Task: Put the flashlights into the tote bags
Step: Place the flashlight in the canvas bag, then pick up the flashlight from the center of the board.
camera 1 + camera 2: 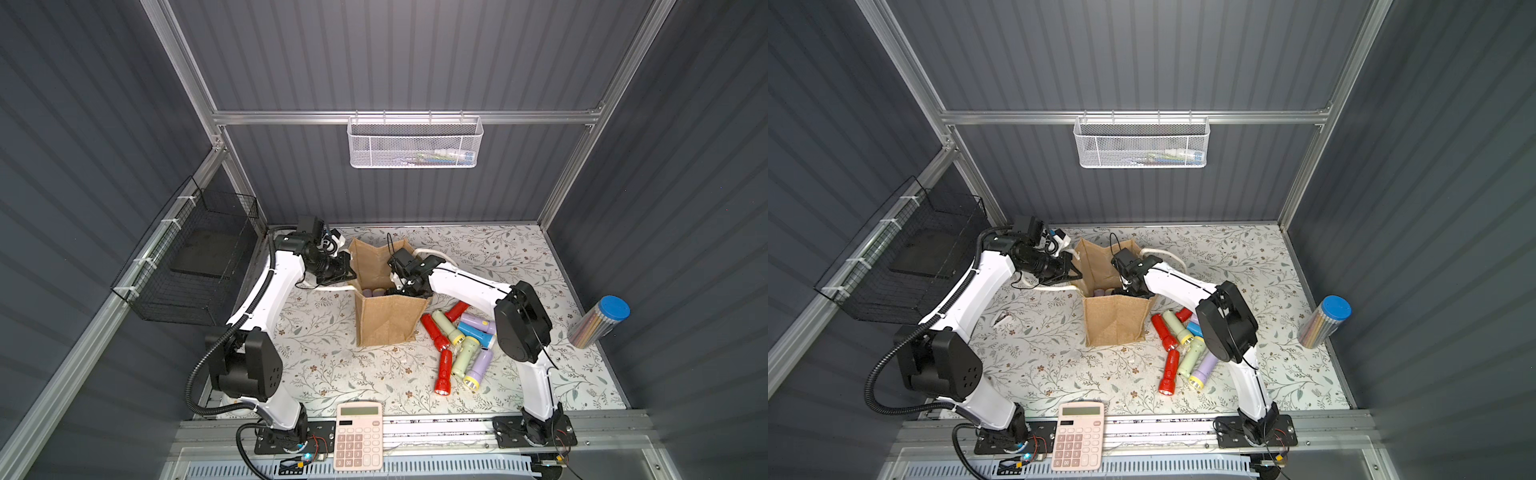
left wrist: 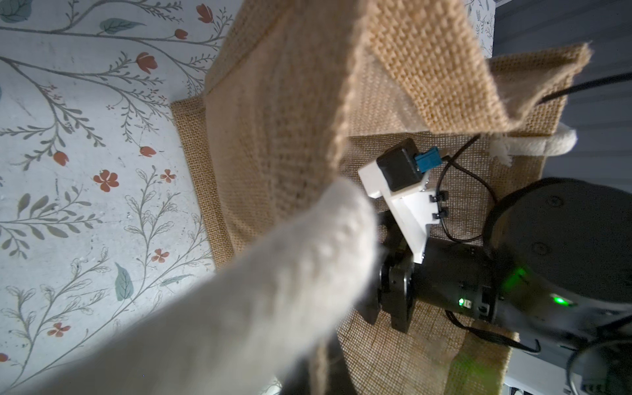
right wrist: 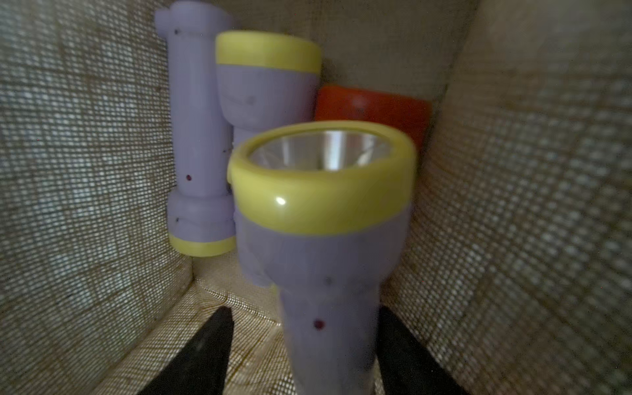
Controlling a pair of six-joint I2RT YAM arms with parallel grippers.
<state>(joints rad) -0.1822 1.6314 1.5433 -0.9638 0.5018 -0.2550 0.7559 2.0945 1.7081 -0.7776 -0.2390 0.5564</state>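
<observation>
Right now | boxy tan jute tote bag (image 1: 386,324) stands mid-table, mouth held wide for drops | left gripper (image 1: 347,268) clamped shut, apparently on its white rope handle (image 2: 239,307) | right gripper (image 3: 303,309) inside, jaws spread around yellow-rimmed lilac plastic flashlight (image 3: 321,205), not squeezing | two more lilac flashlights (image 3: 198,136) and a red one (image 3: 372,106) behind it | loose flashlight heap (image 1: 457,340) right of bag

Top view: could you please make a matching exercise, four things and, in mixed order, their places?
1 calculator
2 pencil tube
3 white mesh basket
4 tote bag

A hanging on the back rail
B standing in the middle of the table
C lying at the front edge
D standing at the right edge

Pairs: 1-C, 2-D, 3-A, 4-B
</observation>
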